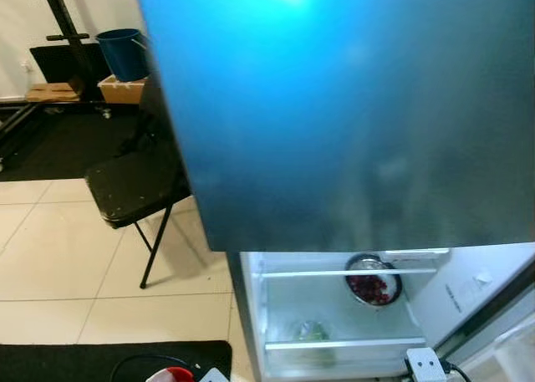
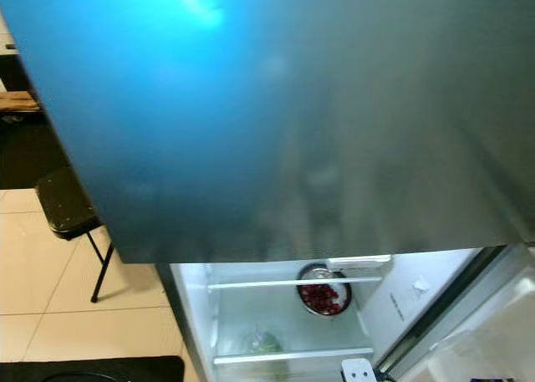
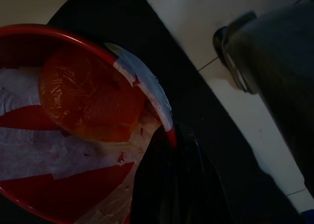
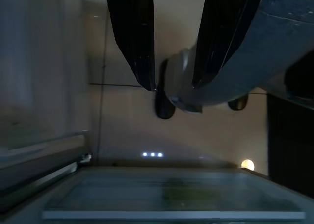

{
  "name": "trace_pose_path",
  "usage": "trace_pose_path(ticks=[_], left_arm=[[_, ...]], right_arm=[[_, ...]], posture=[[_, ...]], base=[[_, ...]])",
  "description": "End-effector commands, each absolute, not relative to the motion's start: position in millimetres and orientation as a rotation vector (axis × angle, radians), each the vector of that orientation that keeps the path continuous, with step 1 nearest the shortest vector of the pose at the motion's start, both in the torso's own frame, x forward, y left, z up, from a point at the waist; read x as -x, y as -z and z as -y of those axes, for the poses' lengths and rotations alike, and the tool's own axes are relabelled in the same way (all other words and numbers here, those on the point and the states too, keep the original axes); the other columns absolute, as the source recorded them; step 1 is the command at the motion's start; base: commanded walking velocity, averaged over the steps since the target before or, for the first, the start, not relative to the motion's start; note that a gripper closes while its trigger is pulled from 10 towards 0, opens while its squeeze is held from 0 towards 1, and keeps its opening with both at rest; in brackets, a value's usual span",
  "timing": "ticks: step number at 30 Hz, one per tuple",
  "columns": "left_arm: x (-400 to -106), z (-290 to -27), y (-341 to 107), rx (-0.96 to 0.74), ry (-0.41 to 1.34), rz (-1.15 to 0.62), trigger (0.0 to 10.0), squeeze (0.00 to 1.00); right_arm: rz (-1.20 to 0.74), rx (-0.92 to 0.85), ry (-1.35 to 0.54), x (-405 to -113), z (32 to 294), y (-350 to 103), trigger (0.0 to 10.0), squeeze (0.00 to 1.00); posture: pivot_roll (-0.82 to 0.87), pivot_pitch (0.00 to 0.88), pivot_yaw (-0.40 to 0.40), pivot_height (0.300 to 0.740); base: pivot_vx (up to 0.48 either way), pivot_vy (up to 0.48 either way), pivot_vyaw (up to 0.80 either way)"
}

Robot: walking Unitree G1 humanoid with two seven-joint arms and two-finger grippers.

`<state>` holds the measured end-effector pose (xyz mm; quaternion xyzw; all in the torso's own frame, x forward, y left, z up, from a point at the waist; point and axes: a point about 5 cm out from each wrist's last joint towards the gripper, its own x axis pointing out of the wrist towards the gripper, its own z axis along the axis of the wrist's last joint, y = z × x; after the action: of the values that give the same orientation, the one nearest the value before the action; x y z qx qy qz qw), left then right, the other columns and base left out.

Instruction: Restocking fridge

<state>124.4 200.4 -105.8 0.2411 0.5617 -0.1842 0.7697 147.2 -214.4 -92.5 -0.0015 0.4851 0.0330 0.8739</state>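
Observation:
The fridge [image 1: 351,106] stands before me with its dark upper door shut and the lower compartment [image 1: 334,315] open and lit. Inside, a metal bowl of red fruit [image 1: 373,282] sits on a glass shelf, and something green [image 1: 311,332] lies on the shelf below. In the left wrist view my left gripper [image 3: 169,150] is shut on the rim of a red bowl [image 3: 29,185], which holds an orange item in clear wrap [image 3: 91,96]. My right gripper [image 4: 174,84] hangs open, nothing between its fingers, above a glass shelf [image 4: 171,194].
A black folding chair [image 1: 134,185] stands on the tiled floor left of the fridge. A black mat [image 1: 84,361] lies at my feet. My white right gripper is by the fridge's lower compartment. A blue bucket [image 1: 124,52] and boxes sit far back left.

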Motion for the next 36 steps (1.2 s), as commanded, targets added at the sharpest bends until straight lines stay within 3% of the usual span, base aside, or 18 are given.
trace_pose_path(ticks=[1, 10, 20, 29, 34, 36], left_arm=[[-123.9, -189.1, 107.3, -0.49, 0.425, -1.205, 10.0, 0.0], [-124.9, -189.5, 106.9, -0.503, 0.425, -1.193, 10.0, 0.0], [-154.9, -181.0, 95.8, -0.536, 0.486, -1.04, 10.0, 0.0], [-182.4, -192.2, 82.8, -0.549, 0.35, -0.957, 10.0, 0.0], [-191.5, -179.1, 78.8, -0.479, 0.386, -0.903, 10.0, 0.0], [-197.5, -155.1, 75.8, -0.38, 0.5, -0.868, 10.0, 0.0]], right_arm=[[-0.994, 0.019, -0.082, -153.6, 216.1, 89.5, 10.0, 0.0], [-0.962, 0.042, -0.152, -167.2, 210.0, 84.5, 10.0, 0.0], [-0.957, 0.063, -0.191, -172.7, 207.2, 82.4, 10.0, 0.0], [-0.961, 0.063, -0.199, -171.0, 205.1, 83.5, 10.0, 0.0], [-0.964, 0.063, -0.201, -170.3, 204.6, 83.9, 10.0, 0.0], [-0.967, 0.063, -0.201, -169.3, 204.8, 84.3, 10.0, 0.0]], posture=[[-0.04, 0.0, -0.001, 0.74], [-0.03, 0.0, -0.005, 0.74], [-0.03, 0.0, -0.008, 0.74], [-0.03, 0.0, -0.006, 0.74], [-0.03, 0.0, -0.002, 0.74], [-0.04, 0.0, 0.0, 0.74]], base=[[0.0, 0.0, 0.0], [0.0, 0.0, 0.0], [0.0, 0.0, 0.0], [0.0, 0.0, 0.0], [0.0, 0.0, 0.0], [0.0, 0.0, 0.0]])
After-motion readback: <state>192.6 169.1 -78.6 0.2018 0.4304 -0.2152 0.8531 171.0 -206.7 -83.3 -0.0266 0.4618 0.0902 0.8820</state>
